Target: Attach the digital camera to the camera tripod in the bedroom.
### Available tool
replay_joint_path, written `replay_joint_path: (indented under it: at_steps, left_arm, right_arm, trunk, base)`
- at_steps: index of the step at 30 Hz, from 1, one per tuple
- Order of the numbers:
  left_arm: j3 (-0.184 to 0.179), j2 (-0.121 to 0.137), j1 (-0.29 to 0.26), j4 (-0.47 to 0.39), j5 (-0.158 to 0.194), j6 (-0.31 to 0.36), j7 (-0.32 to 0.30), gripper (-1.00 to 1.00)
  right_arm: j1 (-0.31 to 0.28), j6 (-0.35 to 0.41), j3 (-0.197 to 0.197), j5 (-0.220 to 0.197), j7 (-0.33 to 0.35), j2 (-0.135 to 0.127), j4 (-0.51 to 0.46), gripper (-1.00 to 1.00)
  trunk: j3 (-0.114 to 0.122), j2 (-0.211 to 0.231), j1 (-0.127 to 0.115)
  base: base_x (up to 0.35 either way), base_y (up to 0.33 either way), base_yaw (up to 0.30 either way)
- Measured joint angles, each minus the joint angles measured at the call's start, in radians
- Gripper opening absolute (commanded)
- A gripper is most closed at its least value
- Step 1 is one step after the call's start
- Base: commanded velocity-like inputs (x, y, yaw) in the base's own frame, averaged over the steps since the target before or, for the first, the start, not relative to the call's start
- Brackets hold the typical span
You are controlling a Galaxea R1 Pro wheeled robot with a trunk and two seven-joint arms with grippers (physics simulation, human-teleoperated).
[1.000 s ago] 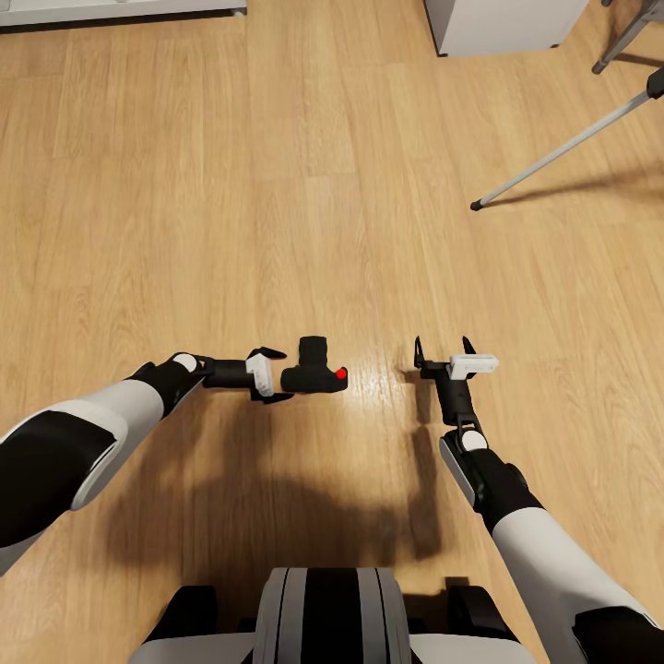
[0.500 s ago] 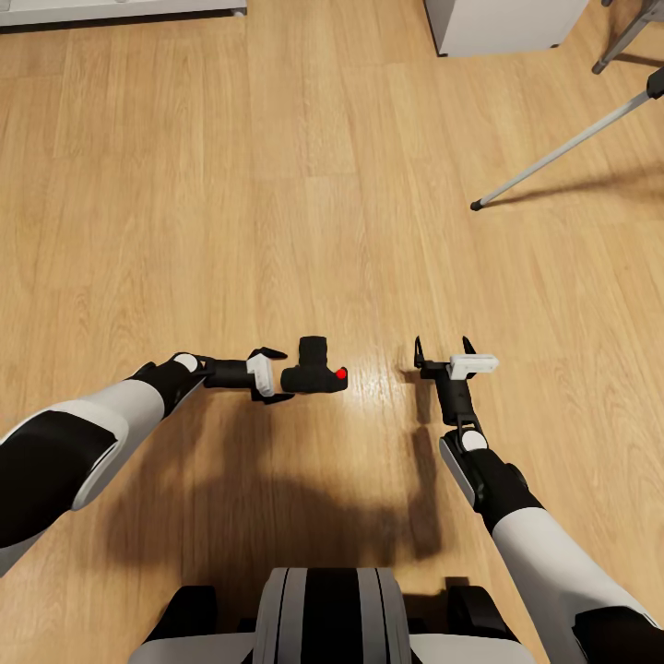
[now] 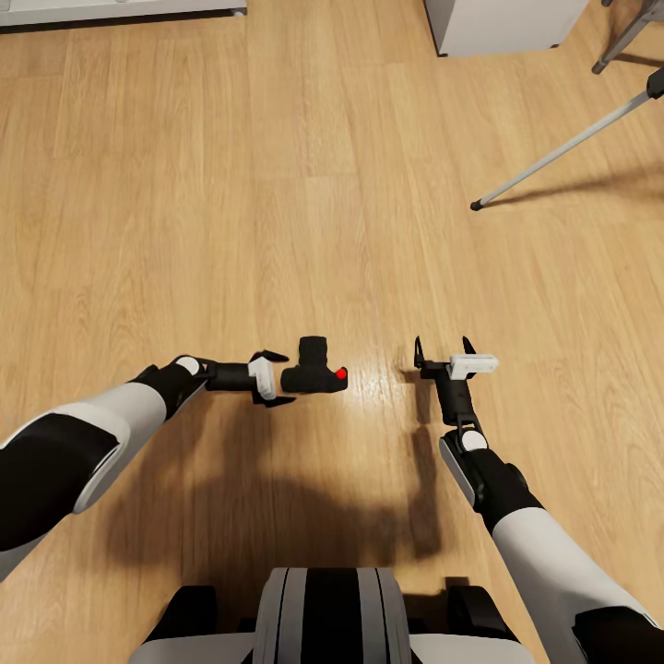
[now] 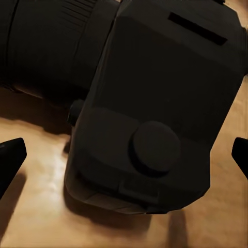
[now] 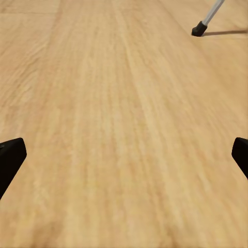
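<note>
So under me it's all light wood plank floor [image 3: 277, 184], grain running away from me, with a shiny glare patch right in the middle. The digital camera [image 3: 314, 371] is sitting straight on the boards there, lens barrel pointing away from me, red button on its right end. Off to my far right one silver leg of the camera tripod [image 3: 563, 152] slants down and its black foot is planted on the floor; a second foot shows nearer the corner. A white cabinet base [image 3: 503, 26] stands on the floor up ahead too.
</note>
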Motion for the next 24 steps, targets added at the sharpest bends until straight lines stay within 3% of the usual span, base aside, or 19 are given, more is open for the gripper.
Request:
replay_joint_path:
  at_steps: [24]
  left_arm:
    - [0.001,-0.003,0.004,0.0,0.0,0.001,0.0,1.0]
  right_arm:
    - [0.0,0.0,0.0,0.0,0.0,0.0,0.0,1.0]
  trunk:
    - [0.0,0.0,0.0]
  base:
    - [0.0,0.0,0.0]
